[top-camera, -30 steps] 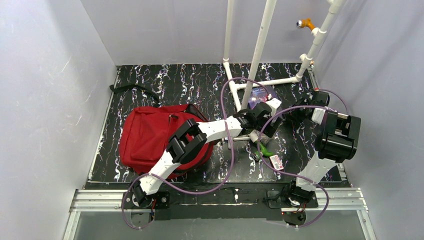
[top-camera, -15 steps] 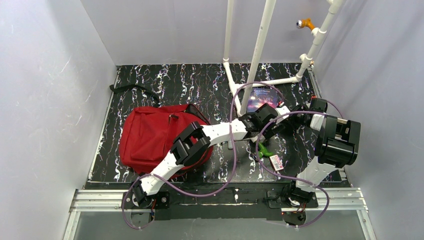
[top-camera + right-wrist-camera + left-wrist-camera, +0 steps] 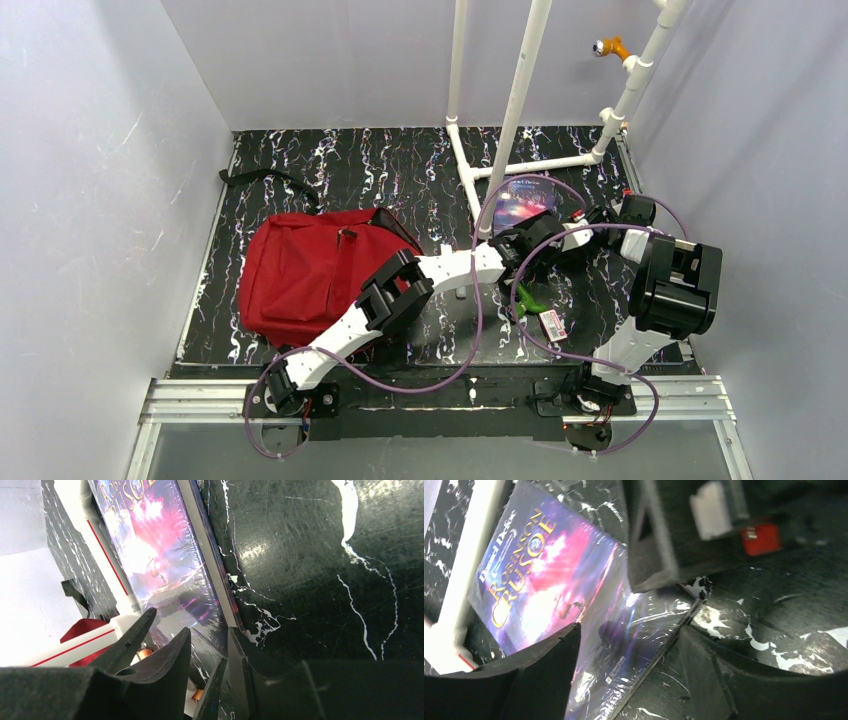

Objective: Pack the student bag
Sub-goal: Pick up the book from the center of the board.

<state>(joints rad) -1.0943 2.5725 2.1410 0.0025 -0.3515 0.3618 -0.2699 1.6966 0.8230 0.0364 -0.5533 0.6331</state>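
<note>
Red bag point(image 3: 305, 275) lies at left of mat point(image 3: 380, 170), well apart from both grippers. Left gripper point(image 3: 629, 635) hangs jaws wide over book point(image 3: 549, 580), which lies flat against white pipe point(image 3: 464, 570). Right gripper point(image 3: 210, 647) crowds the book's edge, jaws narrow, grip unclear; green item point(image 3: 528, 300) and tag point(image 3: 552, 323) lie near.

The left gripper point(image 3: 629, 640) hung spread over the edge of a glossy book point(image 3: 544, 575) lying on the table point(image 3: 774, 630) beside a white pipe point(image 3: 466, 570).
</note>
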